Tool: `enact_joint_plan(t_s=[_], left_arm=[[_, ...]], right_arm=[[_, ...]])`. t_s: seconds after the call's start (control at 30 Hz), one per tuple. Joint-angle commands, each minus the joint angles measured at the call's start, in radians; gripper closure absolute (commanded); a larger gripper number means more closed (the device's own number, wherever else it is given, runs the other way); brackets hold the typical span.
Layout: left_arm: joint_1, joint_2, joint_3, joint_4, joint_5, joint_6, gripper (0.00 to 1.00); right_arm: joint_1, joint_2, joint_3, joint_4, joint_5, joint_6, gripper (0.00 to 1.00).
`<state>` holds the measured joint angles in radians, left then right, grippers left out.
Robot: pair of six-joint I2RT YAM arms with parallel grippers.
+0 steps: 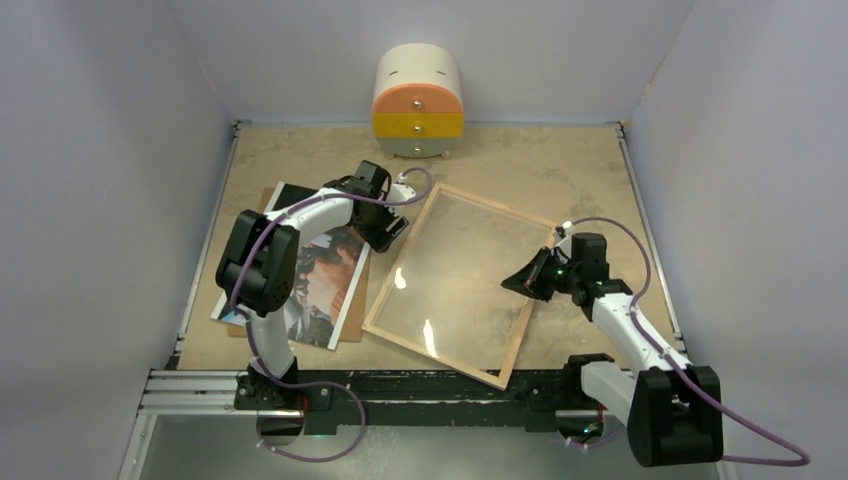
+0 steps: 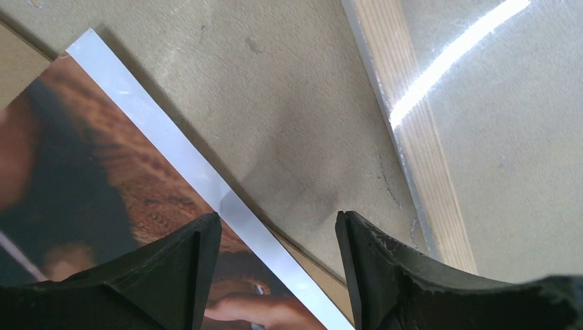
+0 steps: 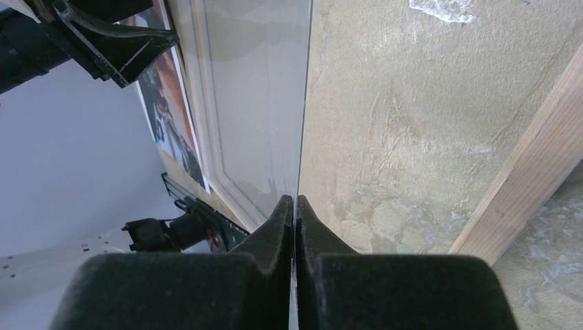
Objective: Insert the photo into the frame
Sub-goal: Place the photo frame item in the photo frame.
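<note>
One photo [image 1: 322, 300], one frame [image 1: 445, 361], one backing board [image 1: 270, 198], one drawer cabinet [image 1: 417, 102].

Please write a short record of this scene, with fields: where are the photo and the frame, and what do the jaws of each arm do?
photo: lies flat on a brown board, left of the frame, not in it
frame: lies flat in the middle of the table
left gripper: jaws open, above the photo's white border
right gripper: jaws shut on the edge of the glass pane
behind: drawer box, at the back wall
</note>
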<state>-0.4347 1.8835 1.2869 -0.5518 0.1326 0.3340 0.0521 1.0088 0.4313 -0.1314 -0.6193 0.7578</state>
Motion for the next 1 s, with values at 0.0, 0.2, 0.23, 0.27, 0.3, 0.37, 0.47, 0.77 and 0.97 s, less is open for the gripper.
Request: enact_joint_plan(t_s=[0.0,0.2,0.23,0.27,0.3,0.37,0.47,0.77,0.97], left_arm=[[-0.007,0.007,0.012,0.032,-0.019,0.020,0.34],[-0.008,0.010,0.014,0.033,-0.022,0.024,0.34],[-0.009,0.011,0.014,0.033,-0.021,0.024,0.34],[-0.009,0.011,0.014,0.033,-0.021,0.025,0.34],[-0.009,0.010,0.013,0.034,-0.021,0.024,0.34],[-0.009,0.009,0.010,0.034,-0.020,0.025,0.34],[-0.010,0.008,0.008,0.035,-0.019,0.026,0.34],[-0.013,0.005,-0.001,0.038,-0.037,0.038,0.34],[-0.013,0.000,-0.001,0.038,-0.038,0.039,0.34]], right_arm=[[-0.001,0.014,0.053,-0.027,-0.002,-0.036,1.00],[-0.003,0.010,0.050,-0.062,0.006,-0.046,1.00],[-0.004,0.006,0.046,-0.061,0.008,-0.043,1.00],[-0.003,0.002,0.042,-0.057,0.009,-0.038,1.00],[-0.003,-0.003,0.038,-0.057,0.013,-0.035,1.00],[-0.003,-0.011,0.037,-0.058,0.020,-0.035,1.00],[-0.003,-0.029,0.037,-0.048,0.023,-0.025,1.00],[-0.006,-0.017,0.088,-0.128,0.058,-0.075,1.00],[-0.007,-0.027,0.075,-0.134,0.060,-0.078,1.00]])
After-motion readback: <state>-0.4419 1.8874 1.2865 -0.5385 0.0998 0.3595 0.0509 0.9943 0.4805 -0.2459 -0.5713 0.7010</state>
